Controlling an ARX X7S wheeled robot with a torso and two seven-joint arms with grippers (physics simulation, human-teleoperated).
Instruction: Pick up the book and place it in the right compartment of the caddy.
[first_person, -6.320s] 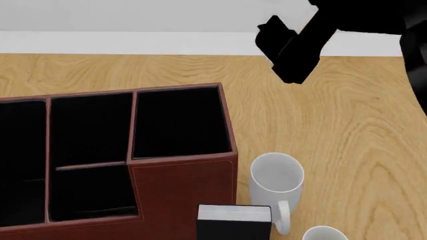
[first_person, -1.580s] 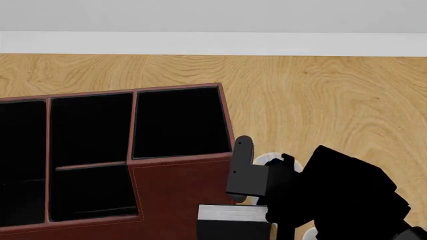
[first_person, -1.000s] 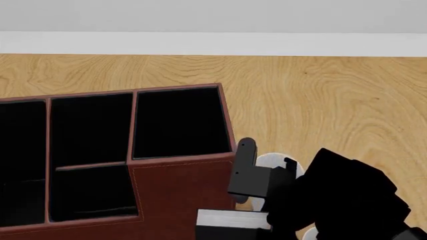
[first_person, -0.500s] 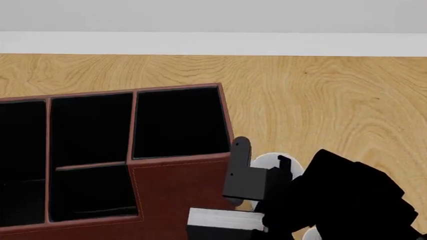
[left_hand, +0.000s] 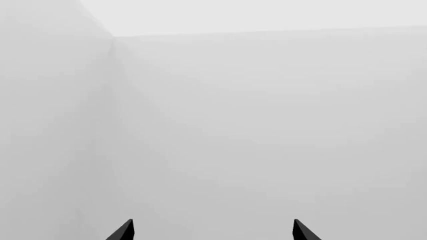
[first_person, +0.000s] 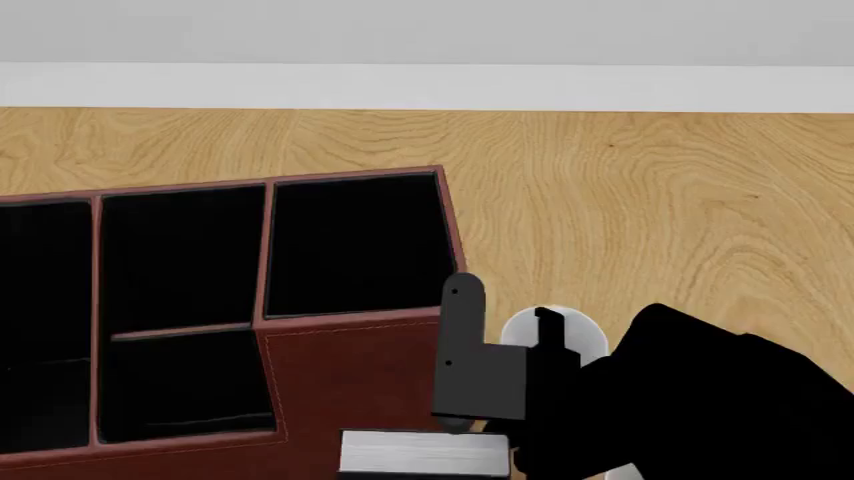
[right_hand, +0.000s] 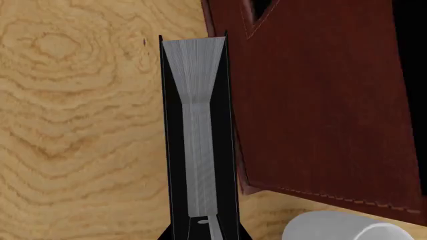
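The book (right_hand: 198, 140) is held upright above the bench beside the caddy (first_person: 354, 375), near the front edge; right hand (right_hand: 203, 232) clamps its stiff, probably heavy covers; left hand (left_hand: 212, 232) empty, spread

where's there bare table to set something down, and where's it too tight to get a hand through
Bare wooden table runs from the caddy rightward and back to the white wall. It is crowded at the near right corner of the caddy: the book, the right gripper and a white mug bunch together there.
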